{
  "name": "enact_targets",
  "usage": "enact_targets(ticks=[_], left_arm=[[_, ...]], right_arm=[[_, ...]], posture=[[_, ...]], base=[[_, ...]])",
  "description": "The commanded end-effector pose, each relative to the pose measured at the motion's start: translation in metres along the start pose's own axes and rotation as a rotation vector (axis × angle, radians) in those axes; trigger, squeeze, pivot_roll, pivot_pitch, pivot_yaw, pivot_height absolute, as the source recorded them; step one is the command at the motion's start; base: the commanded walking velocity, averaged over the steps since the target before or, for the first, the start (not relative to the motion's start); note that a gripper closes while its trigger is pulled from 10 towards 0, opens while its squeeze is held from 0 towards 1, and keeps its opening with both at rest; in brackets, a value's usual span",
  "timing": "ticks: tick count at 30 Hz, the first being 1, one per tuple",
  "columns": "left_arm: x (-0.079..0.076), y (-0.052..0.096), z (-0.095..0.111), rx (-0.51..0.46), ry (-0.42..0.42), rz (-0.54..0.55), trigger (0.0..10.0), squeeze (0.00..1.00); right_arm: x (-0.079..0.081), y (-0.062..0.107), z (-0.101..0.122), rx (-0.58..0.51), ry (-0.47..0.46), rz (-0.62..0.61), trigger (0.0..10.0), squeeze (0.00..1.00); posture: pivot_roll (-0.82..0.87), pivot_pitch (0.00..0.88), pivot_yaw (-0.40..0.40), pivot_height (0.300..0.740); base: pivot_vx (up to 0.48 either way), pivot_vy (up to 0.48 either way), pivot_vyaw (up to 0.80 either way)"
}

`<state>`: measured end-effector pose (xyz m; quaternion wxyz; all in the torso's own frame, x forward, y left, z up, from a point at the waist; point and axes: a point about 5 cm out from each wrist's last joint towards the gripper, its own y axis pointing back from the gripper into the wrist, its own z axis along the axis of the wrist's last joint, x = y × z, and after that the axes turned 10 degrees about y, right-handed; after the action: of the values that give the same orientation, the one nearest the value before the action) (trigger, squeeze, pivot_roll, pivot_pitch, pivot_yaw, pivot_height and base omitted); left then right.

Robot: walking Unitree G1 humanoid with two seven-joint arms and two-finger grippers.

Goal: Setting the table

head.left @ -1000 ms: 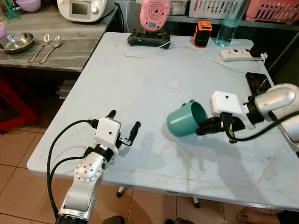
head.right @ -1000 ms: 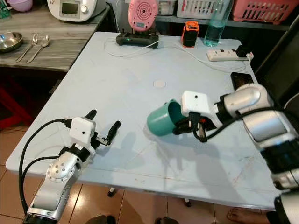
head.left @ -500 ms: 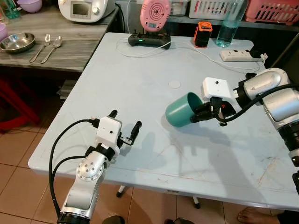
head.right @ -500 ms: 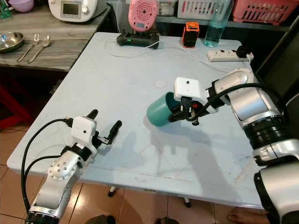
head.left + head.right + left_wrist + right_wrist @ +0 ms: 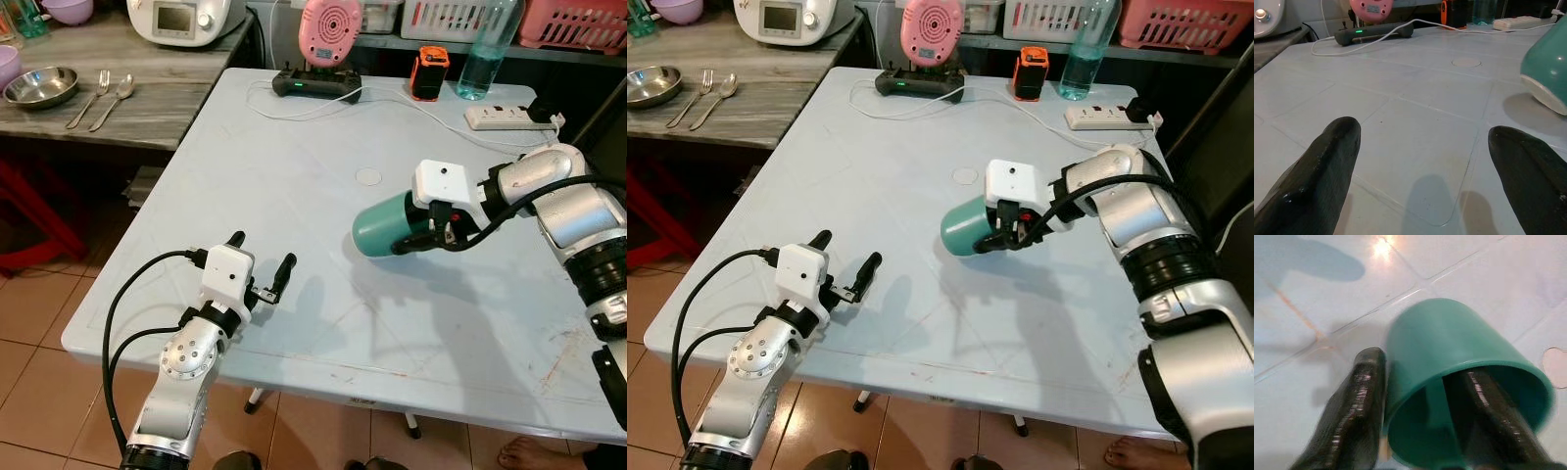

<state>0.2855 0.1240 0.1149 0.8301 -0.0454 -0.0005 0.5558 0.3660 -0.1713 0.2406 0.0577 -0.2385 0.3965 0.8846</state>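
The right gripper [image 5: 416,238] is pinching the wall of a teal plastic cup [image 5: 384,225], one finger inside and one outside, holding it on its side above the middle of the pale blue plastic table [image 5: 294,176] (its base is pointing toward the robot's left). The left gripper [image 5: 260,266] is hovering near the table's front edge, fingers spread.

Table [image 5: 294,196] centre open; far edge blocked: controller [image 5: 315,84], bottle [image 5: 478,59], power strip [image 5: 509,117]
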Motion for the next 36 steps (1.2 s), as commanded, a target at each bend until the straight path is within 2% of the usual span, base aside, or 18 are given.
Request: enact_targets(ticks=[1,12,19,30,36], left_arm=[[0.001,0.0,-0.002,0.014,0.012,0.01,10.0,0.0],[0.0,0.001,-0.004,0.022,0.023,0.012,10.0,0.0],[0.0,0.0,-0.004,0.025,0.03,0.012,10.0,0.0],[0.0,0.0,-0.005,0.033,0.041,0.015,10.0,0.0],[0.0,0.0,-0.005,0.036,0.044,0.017,10.0,0.0]], right_arm=[[-0.009,0.009,0.008,-0.015,0.036,-0.049,10.0,1.0],[-0.018,0.009,0.005,0.027,0.136,-0.144,10.0,1.0],[-0.017,0.008,0.0,0.08,0.216,-0.142,10.0,1.0],[-0.021,-0.006,0.015,0.026,0.373,-0.219,10.0,1.0],[-0.021,-0.012,0.019,0.013,0.418,-0.224,10.0,1.0]], posture=[[-0.07,0.096,0.001,0.74],[-0.07,0.096,0.001,0.74],[-0.07,0.094,0.001,0.74],[-0.06,0.096,0.003,0.74],[-0.06,0.096,0.0,0.74]], base=[[0.0,0.0,0.0],[0.0,0.0,0.0],[0.0,0.0,0.0],[0.0,0.0,0.0],[0.0,0.0,0.0]])
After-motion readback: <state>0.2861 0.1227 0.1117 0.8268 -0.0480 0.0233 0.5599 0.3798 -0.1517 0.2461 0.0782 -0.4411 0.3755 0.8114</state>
